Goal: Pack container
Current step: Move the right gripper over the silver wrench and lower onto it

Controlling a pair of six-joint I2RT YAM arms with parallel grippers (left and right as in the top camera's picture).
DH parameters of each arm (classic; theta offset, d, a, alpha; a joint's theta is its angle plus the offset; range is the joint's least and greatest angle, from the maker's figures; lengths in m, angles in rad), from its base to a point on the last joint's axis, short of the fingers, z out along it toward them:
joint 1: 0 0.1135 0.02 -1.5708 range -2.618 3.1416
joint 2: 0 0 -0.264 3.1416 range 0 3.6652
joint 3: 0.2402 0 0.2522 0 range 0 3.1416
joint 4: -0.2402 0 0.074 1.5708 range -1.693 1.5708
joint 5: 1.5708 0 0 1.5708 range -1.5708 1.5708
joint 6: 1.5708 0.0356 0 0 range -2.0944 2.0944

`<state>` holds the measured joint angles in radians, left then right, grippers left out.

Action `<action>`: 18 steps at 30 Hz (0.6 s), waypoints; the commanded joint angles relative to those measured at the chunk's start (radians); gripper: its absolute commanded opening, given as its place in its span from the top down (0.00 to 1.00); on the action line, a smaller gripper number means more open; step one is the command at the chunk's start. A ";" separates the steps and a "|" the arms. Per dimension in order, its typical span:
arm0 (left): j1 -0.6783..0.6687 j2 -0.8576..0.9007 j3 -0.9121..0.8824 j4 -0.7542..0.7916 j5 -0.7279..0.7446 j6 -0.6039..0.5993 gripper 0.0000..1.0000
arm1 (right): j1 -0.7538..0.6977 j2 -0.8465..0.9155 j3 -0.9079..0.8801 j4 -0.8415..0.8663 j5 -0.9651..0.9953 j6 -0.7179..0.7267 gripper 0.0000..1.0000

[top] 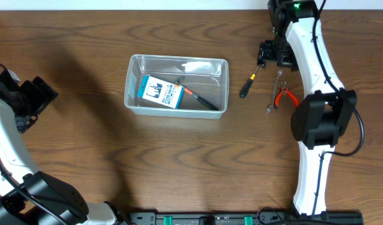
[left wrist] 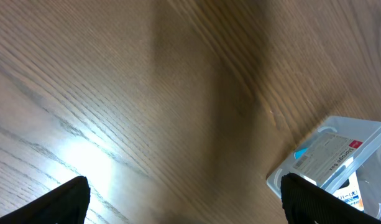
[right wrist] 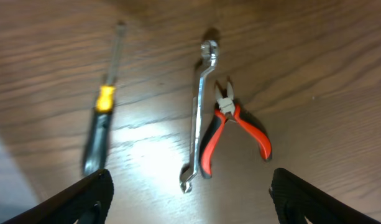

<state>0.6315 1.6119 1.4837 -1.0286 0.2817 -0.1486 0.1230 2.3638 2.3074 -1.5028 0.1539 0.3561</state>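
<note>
Near left, over wood worktop (left wrist: 115,93): left claw (left wrist: 187,208) spread wide, empty. Mid-worktop: container (top: 176,112), clear thin plastic, probably light, a bit flexible, slick; best gripped over a long-side rim. Lies long axis left–right, mouth up. Far right: right claw (right wrist: 190,199) spread, empty, above screwdriver (right wrist: 102,118), wrench (right wrist: 197,118), pliers (right wrist: 237,127).

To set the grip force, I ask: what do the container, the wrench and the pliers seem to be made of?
Container: clear plastic, probably; see-through walls, glossy rim. Wrench: bare metal, shiny silver glint. Pliers: grey metal head, apparently; handles look rubber or plastic coated, red and black.
</note>
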 commanded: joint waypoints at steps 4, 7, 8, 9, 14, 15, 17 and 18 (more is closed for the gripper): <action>-0.005 -0.009 0.011 -0.003 -0.005 0.018 0.10 | -0.011 0.134 -0.006 0.009 0.005 0.014 0.17; -0.005 -0.009 0.011 -0.003 -0.005 0.018 0.09 | -0.017 0.177 -0.006 0.019 0.004 0.014 0.18; -0.005 -0.009 0.011 -0.003 -0.005 0.018 0.10 | -0.019 0.188 -0.006 0.023 0.004 0.014 0.20; -0.005 -0.009 0.011 -0.003 -0.005 0.017 0.09 | -0.022 0.194 -0.006 0.025 0.003 0.014 0.21; -0.005 -0.009 0.011 -0.003 -0.005 0.017 0.10 | -0.034 0.221 -0.006 0.047 0.003 0.014 0.25; -0.005 -0.009 0.011 -0.003 -0.005 0.018 0.10 | -0.037 0.222 -0.006 0.054 0.002 0.014 0.26; -0.005 -0.009 0.011 -0.003 -0.005 0.018 0.09 | -0.039 0.223 -0.006 0.065 0.002 0.014 0.27; -0.005 -0.009 0.011 -0.003 -0.005 0.018 0.10 | -0.039 0.223 -0.006 0.068 0.002 0.014 0.27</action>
<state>0.6315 1.6119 1.4837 -1.0286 0.2817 -0.1486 0.0982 2.5763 2.3020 -1.4441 0.1509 0.3565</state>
